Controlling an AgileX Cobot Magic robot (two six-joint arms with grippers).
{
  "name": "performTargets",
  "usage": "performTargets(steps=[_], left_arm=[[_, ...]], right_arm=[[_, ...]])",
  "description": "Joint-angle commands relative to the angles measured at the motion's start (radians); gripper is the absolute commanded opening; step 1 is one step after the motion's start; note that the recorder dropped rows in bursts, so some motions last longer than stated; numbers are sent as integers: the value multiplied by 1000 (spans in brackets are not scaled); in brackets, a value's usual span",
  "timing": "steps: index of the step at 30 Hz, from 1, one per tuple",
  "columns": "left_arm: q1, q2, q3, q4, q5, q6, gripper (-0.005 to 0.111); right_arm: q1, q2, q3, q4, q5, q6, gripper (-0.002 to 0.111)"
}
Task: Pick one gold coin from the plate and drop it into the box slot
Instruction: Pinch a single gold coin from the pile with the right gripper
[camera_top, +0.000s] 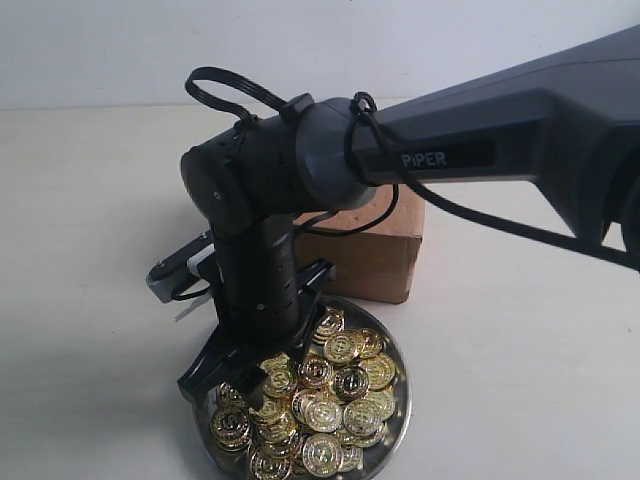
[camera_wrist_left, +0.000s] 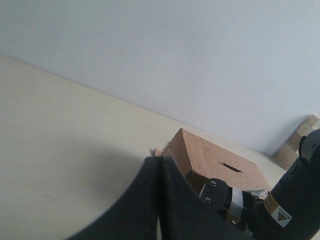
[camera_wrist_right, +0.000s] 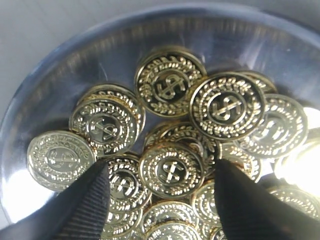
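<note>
The silver plate (camera_top: 398, 415) lies near the front, heaped with gold coins (camera_top: 335, 385). My right gripper (camera_top: 262, 375) reaches down into it. In the right wrist view the right gripper (camera_wrist_right: 160, 170) is open, its ribbed fingers (camera_wrist_right: 87, 200) standing either side of one coin (camera_wrist_right: 171, 170) on top of the pile, over the plate (camera_wrist_right: 55, 85). The brown box (camera_top: 372, 255) stands just behind the plate, and the arm hides its top. The left wrist view shows the box (camera_wrist_left: 200, 157) with its dark slot (camera_wrist_left: 232, 167). My left gripper (camera_wrist_left: 159, 160) is shut and empty, hanging short of the box.
The right arm (camera_top: 470, 150) with its cables stretches from the right across the box. A grey wrist camera (camera_top: 172, 272) sticks out to the left of it. Pale tabletop (camera_top: 90, 200) surrounds everything, with a white wall behind.
</note>
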Motion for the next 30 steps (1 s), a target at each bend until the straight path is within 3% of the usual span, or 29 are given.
performTargets(steps=[1,30], left_arm=[[-6,-6,0,-1,1,1,0],[-6,-6,0,-1,1,1,0]], right_arm=[[2,-2,-7,2,-13,-2,58],[2,41,-7,-9,-13,0,57]])
